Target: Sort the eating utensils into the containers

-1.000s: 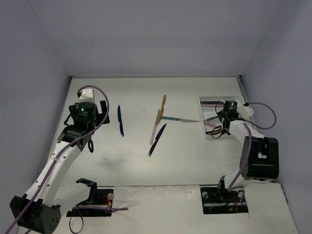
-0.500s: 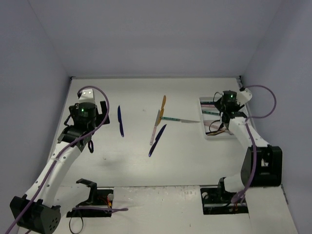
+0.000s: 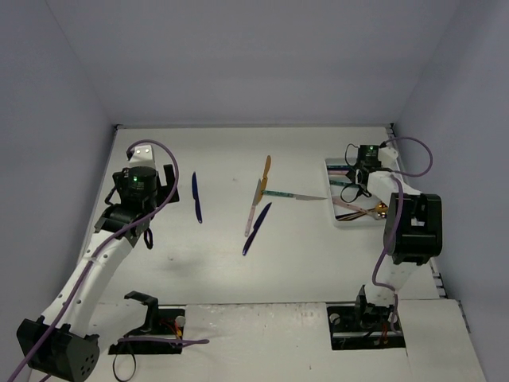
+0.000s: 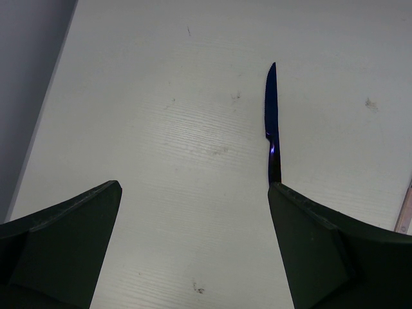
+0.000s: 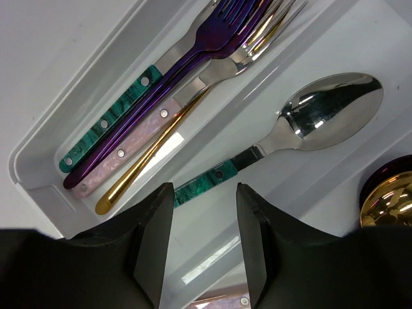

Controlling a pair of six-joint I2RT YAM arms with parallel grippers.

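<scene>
Partway there: metal forks [image 5: 193, 61] and a green-handled silver spoon [image 5: 322, 106] lie in the white plastic tray [image 5: 29, 168] at right, five loose utensils [image 3: 257, 229] including the dark blue knife [image 4: 272, 122] sit mid-frame, and left gripper [image 4: 194, 188] and right gripper [image 5: 205, 190] are both spread, empty.

tray [image 5: 38, 180] white | fork [image 5: 209, 38] purple | spoon [image 5: 328, 106] silver, green-marbled handle | knife [image 4: 272, 122] dark blue | far utensil [image 3: 267, 165] perhaps gold

White tray [image 5: 26, 168] at far right of worktop: end compartment holds four forks [image 5: 212, 40] side by side (teal-handled, purple, pink-handled, gold), the next a teal-handled silver spoon [image 5: 325, 106]. Loose mid-worktop: gold piece [image 3: 267, 165], pink-handled piece [image 3: 253, 208], dark blue piece [image 3: 257, 228], teal-handled knife [image 3: 298, 196] lying crosswise. Dark blue knife [image 4: 271, 122] lies alone, left
</scene>
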